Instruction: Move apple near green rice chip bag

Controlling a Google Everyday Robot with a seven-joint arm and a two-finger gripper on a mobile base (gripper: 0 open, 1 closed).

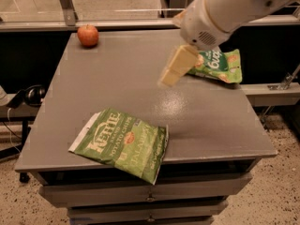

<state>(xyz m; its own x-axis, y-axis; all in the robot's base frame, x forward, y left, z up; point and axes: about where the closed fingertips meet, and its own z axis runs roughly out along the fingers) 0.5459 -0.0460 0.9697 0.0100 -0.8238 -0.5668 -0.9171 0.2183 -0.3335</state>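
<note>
Grey tabletop (117, 93) carries the apple (88, 35) at its far left corner, well apart from the green rice chip bag (220, 65) at far right, so the gripper (174, 71), spread wide open, hangs between them, likely bound for the apple.

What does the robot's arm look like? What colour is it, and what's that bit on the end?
The arm is thick, rounded and white, with a small patch of dotted holes near its end. The tool at its tip is pale cream-yellow and blocky; it is above the middle of the grey table. No cables or lettering show on the arm.
</note>
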